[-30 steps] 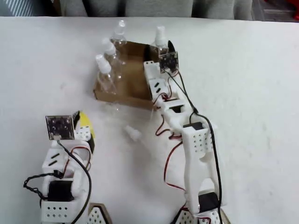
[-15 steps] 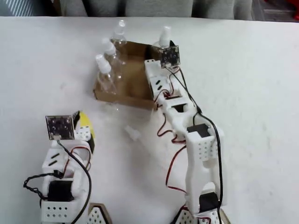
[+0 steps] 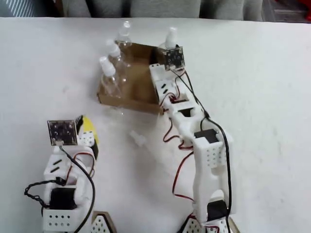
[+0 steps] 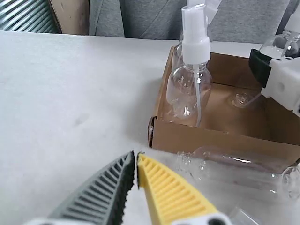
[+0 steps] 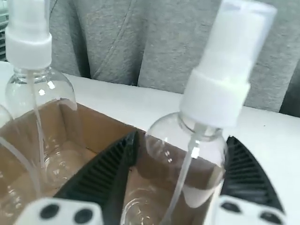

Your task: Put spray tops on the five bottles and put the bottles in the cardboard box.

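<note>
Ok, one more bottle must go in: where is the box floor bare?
Mid-floor of the cardboard box is bare, between the three bottles along its left wall and the right arm. Crowded: its far right corner, where the right hand holds a fourth bottle.

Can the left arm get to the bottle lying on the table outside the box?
Probably yes. The lying bottle rests on bare table just beyond the left gripper, before the cardboard box, nothing between them. The shut gripper must open first.
</note>
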Tool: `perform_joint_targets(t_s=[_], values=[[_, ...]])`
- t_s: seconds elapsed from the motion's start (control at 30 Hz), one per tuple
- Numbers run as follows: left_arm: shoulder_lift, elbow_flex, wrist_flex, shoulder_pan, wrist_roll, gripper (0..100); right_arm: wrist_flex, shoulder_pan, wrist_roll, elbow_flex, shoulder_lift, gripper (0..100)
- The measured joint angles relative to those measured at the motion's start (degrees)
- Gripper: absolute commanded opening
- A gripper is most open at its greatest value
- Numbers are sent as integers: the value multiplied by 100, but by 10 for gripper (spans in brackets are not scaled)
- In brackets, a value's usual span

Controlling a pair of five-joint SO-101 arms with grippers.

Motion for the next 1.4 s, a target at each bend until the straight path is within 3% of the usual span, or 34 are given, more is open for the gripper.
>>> perform_joint_targets(t_s=[1.4], values=[[0,0,-70,0,-9,23,35,-44,1143,211,-457,241]])
